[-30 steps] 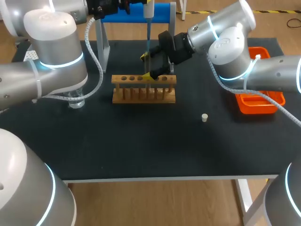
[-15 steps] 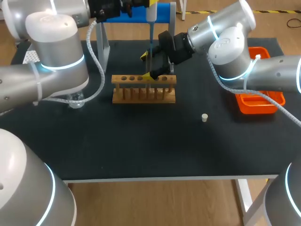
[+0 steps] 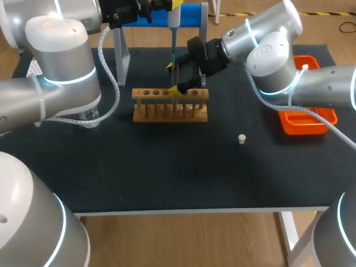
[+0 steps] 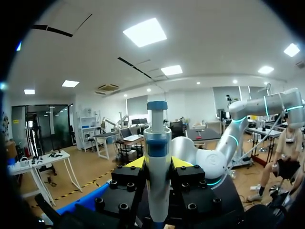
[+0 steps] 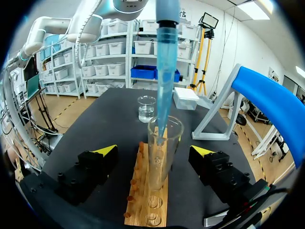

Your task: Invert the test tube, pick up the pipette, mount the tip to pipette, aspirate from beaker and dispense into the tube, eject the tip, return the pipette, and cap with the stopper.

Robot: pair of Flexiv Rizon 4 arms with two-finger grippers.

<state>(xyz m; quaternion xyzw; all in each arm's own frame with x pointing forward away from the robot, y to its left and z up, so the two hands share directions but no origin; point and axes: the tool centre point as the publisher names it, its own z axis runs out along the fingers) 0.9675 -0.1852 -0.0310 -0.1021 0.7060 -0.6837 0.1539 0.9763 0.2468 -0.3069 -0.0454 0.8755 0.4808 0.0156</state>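
Head view: left arm raised near the tabletop's far edge. Left claw clamps the pipette, tip inside the test tube. Right claw wide astride, untouching. Rack hides the tube's base.

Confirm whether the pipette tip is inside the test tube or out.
In: the pipette tip ends just inside the open mouth of the test tube, right wrist view.

No lettering or number can be read, even on the pipette.
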